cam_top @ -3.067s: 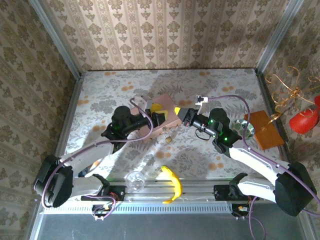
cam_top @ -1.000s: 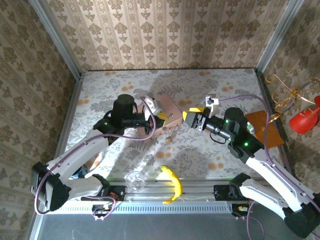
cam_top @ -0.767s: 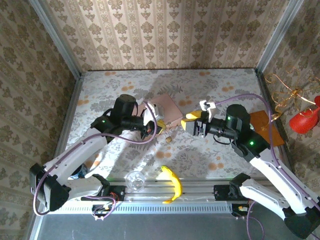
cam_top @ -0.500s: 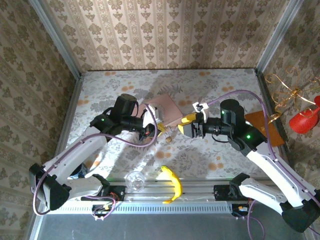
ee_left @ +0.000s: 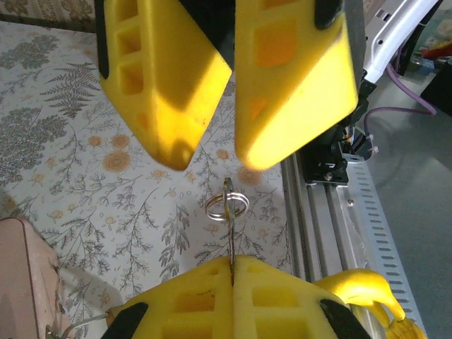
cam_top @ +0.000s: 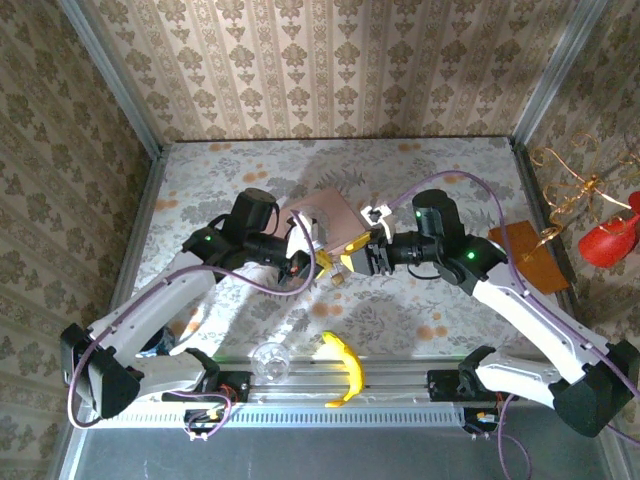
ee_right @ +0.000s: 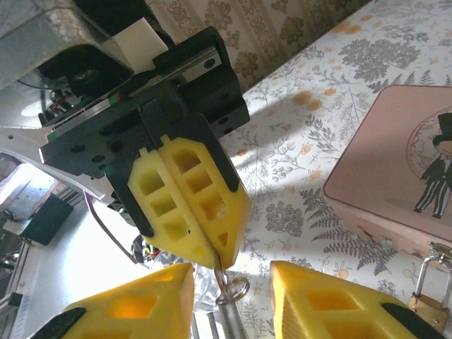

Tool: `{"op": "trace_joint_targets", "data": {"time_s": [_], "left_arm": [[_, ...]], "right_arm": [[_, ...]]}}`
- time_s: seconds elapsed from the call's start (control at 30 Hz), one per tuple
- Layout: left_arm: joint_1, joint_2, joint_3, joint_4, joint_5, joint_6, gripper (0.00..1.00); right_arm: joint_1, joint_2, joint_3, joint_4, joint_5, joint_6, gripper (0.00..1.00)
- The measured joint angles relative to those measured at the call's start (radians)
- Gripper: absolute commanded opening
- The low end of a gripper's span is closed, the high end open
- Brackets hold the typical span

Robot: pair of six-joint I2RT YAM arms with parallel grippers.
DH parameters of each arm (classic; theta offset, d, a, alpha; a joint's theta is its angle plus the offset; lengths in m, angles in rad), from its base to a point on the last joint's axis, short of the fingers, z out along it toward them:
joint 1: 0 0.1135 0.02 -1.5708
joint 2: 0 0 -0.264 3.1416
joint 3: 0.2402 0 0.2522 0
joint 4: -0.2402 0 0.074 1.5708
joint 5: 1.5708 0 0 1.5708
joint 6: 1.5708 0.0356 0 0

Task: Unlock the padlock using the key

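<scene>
- above the floral table (cam_top: 200, 185), the key (ee_left: 231, 244) is pinched in the clenched left gripper (ee_left: 232, 263), its ring (ee_left: 227, 207) hanging free.
- the right gripper (ee_right: 232, 277), jaws spread apart, faces it at 3 o'clock.
- the padlock (ee_right: 429, 304) lies just beside the pink tin (ee_right: 395, 162), at its 6 o'clock.

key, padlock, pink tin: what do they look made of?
key: thin grey metal blade, likely steel, on a shiny split ring.
padlock: brass-looking body with a yellow sheen; silvery polished shackle, probably steel.
pink tin: looks like painted sheet metal, matte pink with a printed figure; the material is less certain.
</scene>
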Motion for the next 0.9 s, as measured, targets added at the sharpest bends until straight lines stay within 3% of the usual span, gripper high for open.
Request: {"op": "trace_joint_targets", "data": {"time_s": [0.37, 0.57, 0.73, 0.83, 0.87, 0.9], "left_arm": [[-0.001, 0.002, 0.000, 0.011, 0.003, -0.001, 0.00], [0.000, 0.002, 0.000, 0.035, 0.003, -0.005, 0.00], [0.000, 0.002, 0.000, 0.043, 0.006, -0.014, 0.00], [0.000, 0.001, 0.000, 0.047, 0.010, -0.023, 0.00], [0.001, -0.001, 0.000, 0.049, 0.011, -0.025, 0.04], [0.002, -0.003, -0.001, 0.054, 0.011, -0.032, 0.15]], "right_arm": [[0.018, 0.032, 0.004, 0.000, -0.016, -0.001, 0.30], [0.021, 0.032, 0.004, 0.000, -0.018, -0.014, 0.19], [0.022, 0.030, 0.004, 0.000, -0.008, -0.022, 0.00], [0.022, 0.023, 0.004, 0.001, 0.001, -0.022, 0.00], [0.022, 0.019, 0.004, 0.001, 0.002, -0.022, 0.00], [0.022, 0.017, 0.004, 0.001, 0.005, -0.022, 0.00]]}}
